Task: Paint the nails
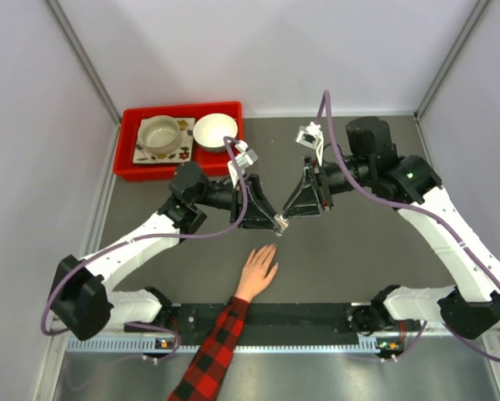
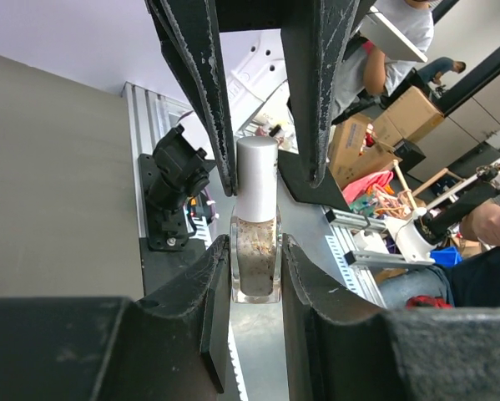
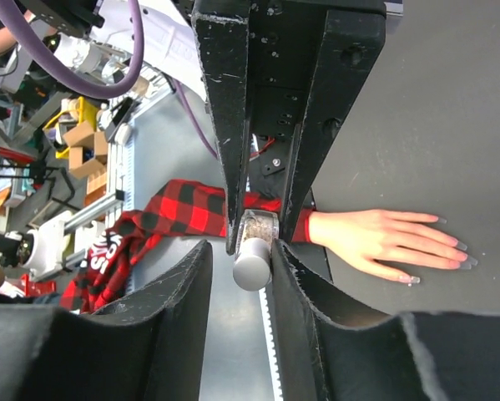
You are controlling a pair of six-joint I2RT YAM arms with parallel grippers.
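Right wrist view has the nails plainest: small pale tips on a light-skinned hand lying flat, palm down, on the dark table, with a red-and-black plaid sleeve behind it. From overhead the hand reaches in from the near edge, its fingertips pointing toward the spot where the two grippers meet. The nails lie just short of that spot and to its left, and neither gripper touches them.

Between the grippers is a polish bottle with a pale cap. The left gripper is clamped on the glass body, both fingers pressed against its sides. The right gripper brackets the cap. One finger is against it and a sliver of background shows on the other side, so I cannot tell whether it truly pinches.

Well apart, at the far left corner, a red tray holds a white bowl and a pot on a flowered plate.
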